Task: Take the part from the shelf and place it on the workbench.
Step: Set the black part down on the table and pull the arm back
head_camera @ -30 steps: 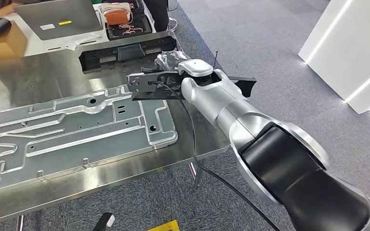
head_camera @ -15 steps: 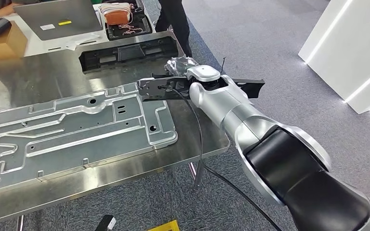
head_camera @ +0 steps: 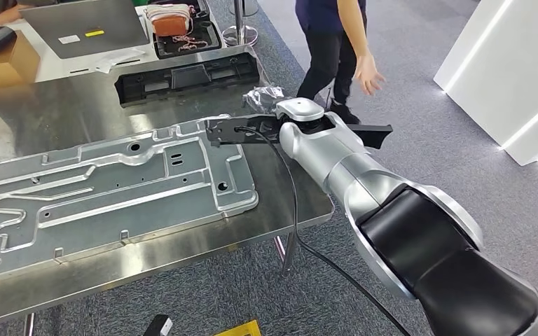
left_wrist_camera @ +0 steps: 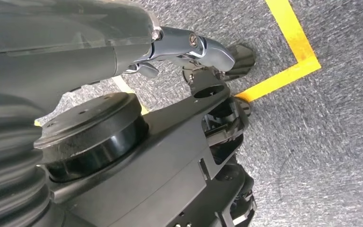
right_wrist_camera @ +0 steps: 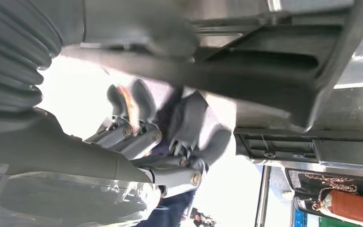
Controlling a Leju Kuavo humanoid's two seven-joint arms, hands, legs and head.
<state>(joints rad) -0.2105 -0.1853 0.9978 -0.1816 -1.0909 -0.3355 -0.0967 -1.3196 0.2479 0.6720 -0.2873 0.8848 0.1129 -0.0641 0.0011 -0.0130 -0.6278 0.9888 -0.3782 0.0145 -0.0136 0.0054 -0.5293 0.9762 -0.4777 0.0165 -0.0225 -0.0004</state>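
**Part held over bench corner**

I see the R hand [head_camera: 270,124] gripping the black part [head_camera: 232,130], fingers [right_wrist_camera: 137,137] curled round it, above the far-right corner of the bench [head_camera: 182,241], over the edge of the metal panel [head_camera: 105,189]. L hand [left_wrist_camera: 203,47]: open and empty. Person [head_camera: 336,35] stands beyond.

We see a brushed, glossy steel workbench [head_camera: 77,115] bearing a pressed silvery sheet-metal panel [head_camera: 112,189]. The long black part [head_camera: 228,131] looks like matt moulded plastic; the grey carpet floor [head_camera: 392,70] looks rough.
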